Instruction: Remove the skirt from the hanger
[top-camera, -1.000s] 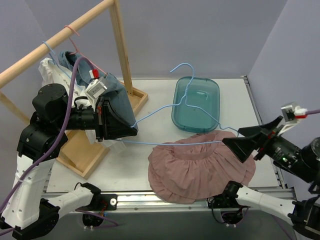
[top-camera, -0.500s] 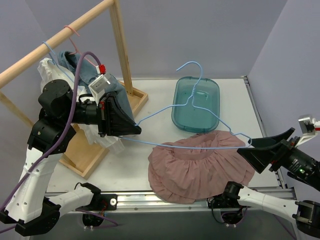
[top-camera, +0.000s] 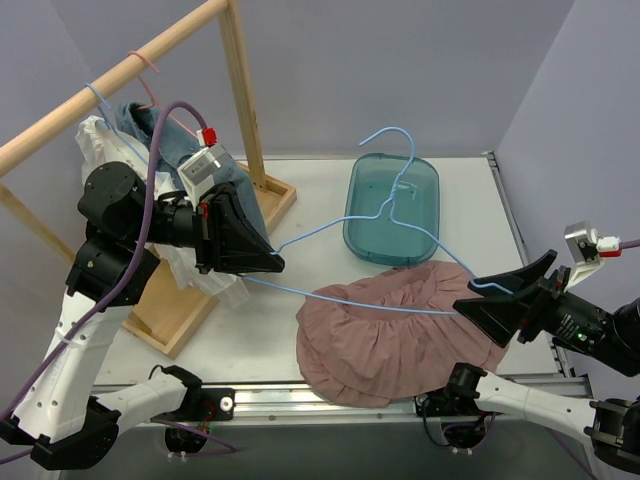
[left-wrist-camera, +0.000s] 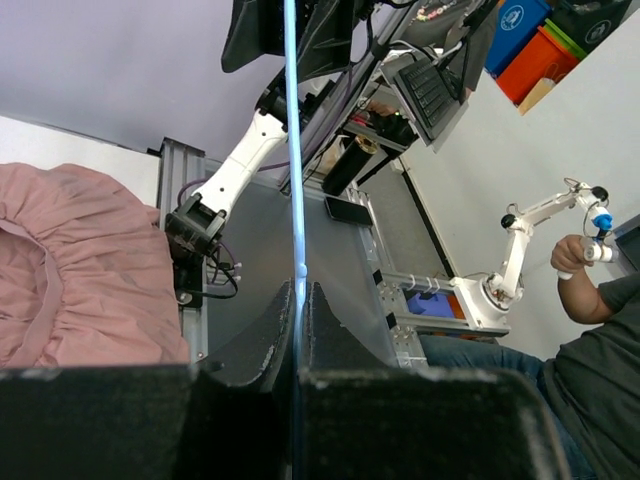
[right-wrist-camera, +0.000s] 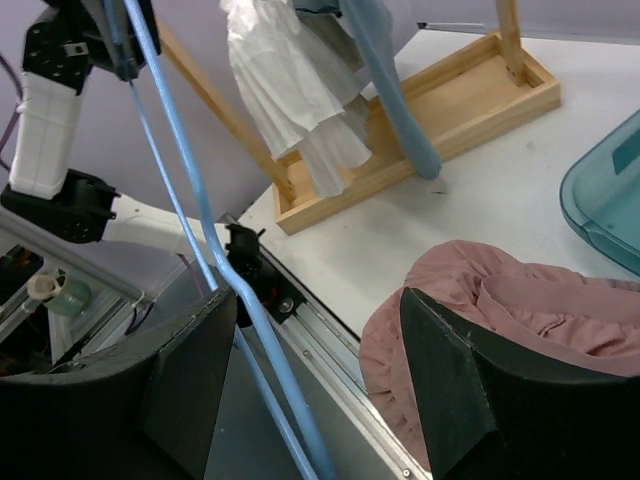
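Observation:
The pink skirt (top-camera: 400, 335) lies bunched on the table, front centre; it also shows in the left wrist view (left-wrist-camera: 70, 260) and the right wrist view (right-wrist-camera: 520, 300). The light blue wire hanger (top-camera: 330, 222) is held in the air above it, its lower wire crossing the skirt's top. My left gripper (top-camera: 270, 262) is shut on the hanger's left end (left-wrist-camera: 293, 150). My right gripper (top-camera: 500, 283) is open wide around the hanger's right end, and the wire (right-wrist-camera: 215, 255) runs beside its left finger (right-wrist-camera: 190, 370).
A teal plastic tray (top-camera: 420, 205) sits behind the skirt, under the hanger's hook. A wooden clothes rack (top-camera: 240, 95) with white and denim garments (top-camera: 120, 130) stands at the left, its base (top-camera: 190, 310) on the table. The table's front rail runs just below the skirt.
My right gripper swung out to the right, then came back left around the hanger's right end. The hanger shifted right. My left gripper kept its hold and barely moved.

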